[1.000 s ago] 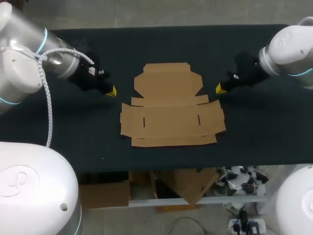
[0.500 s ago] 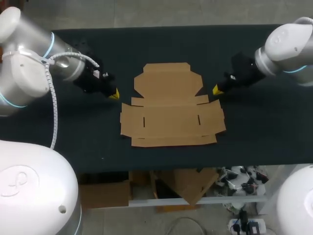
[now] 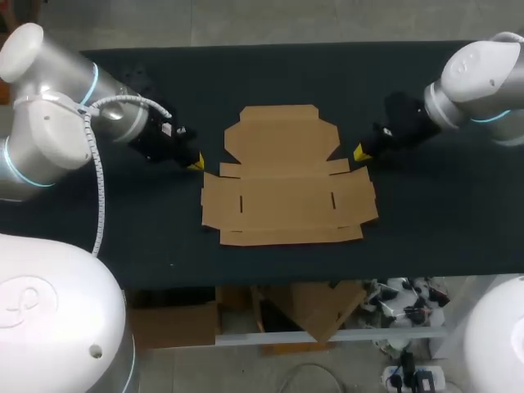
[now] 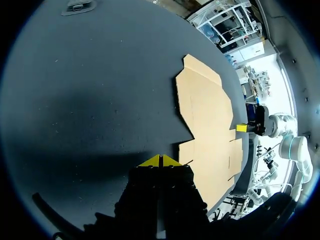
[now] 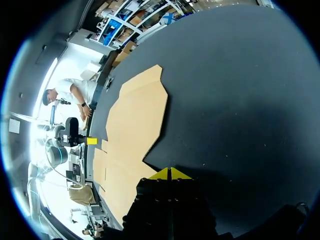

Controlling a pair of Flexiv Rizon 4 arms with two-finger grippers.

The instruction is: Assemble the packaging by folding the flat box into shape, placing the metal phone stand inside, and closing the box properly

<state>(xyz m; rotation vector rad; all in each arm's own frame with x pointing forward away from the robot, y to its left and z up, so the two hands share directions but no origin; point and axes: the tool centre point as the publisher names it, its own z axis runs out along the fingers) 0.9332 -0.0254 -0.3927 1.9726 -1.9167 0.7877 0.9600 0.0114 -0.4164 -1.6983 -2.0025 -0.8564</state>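
Note:
The flat brown cardboard box point(image 3: 284, 178) lies unfolded in the middle of the black table point(image 3: 270, 70). My left gripper point(image 3: 195, 164) hovers just off the box's left side, shut with its yellow tips pressed together and nothing held. My right gripper point(image 3: 359, 152) is near the box's right flap, also shut and empty. In the left wrist view the box point(image 4: 207, 125) lies just ahead of and beside my left gripper point(image 4: 160, 160), with my right gripper point(image 4: 242, 128) beyond it. In the right wrist view the box point(image 5: 132, 130) lies beside my right gripper point(image 5: 170, 173). The phone stand shows at the top left of the left wrist view.
Dark tabletop point(image 3: 442, 229) surrounds the box on all sides. The phone stand lies far ahead of the left gripper on the cloth.
Both grippers have moved inward toward the box, the left one more, and slightly toward the front. The box has not moved.

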